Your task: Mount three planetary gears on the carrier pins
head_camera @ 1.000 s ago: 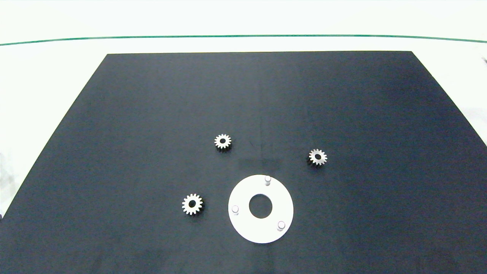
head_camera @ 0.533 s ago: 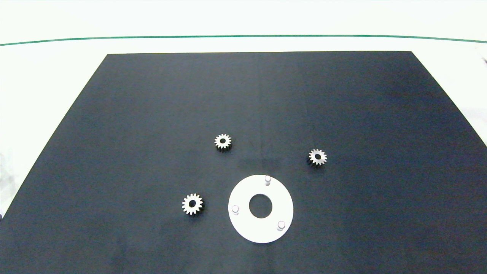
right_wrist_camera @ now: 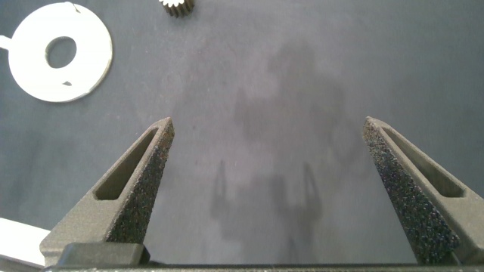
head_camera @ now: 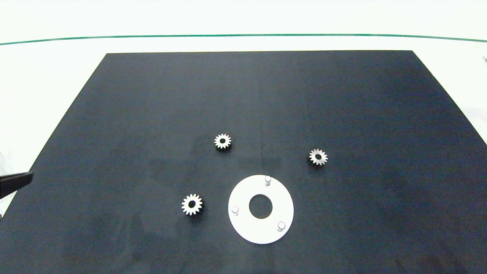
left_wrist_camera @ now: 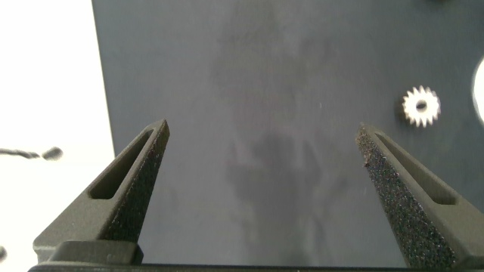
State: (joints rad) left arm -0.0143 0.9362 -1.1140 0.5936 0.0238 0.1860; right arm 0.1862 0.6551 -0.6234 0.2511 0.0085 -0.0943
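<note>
Three small planetary gears lie flat on the black mat: one point(head_camera: 223, 141) behind the disc, one point(head_camera: 318, 156) to its right, one point(head_camera: 192, 204) to its left. The white disc point(head_camera: 247, 228) carries three bare carrier pins point(head_camera: 268, 179), point(head_camera: 235, 209), point(head_camera: 281, 225). My left gripper point(left_wrist_camera: 263, 132) is open over the mat's left edge, well left of the nearest gear point(left_wrist_camera: 420, 106); one of its fingers point(head_camera: 17, 180) shows in the head view. The right gripper point(right_wrist_camera: 268, 125) is open above bare mat, apart from the disc point(right_wrist_camera: 91, 68) and a gear point(right_wrist_camera: 175, 6). It is outside the head view.
The black mat point(head_camera: 152, 95) covers most of the white table point(head_camera: 45, 76). A thin green line point(head_camera: 243, 35) runs across the far side. Beside the left gripper the white table point(left_wrist_camera: 45, 91) shows past the mat's edge.
A finger of my left gripper has come into the head view at the left edge. The gears and the disc have not moved.
</note>
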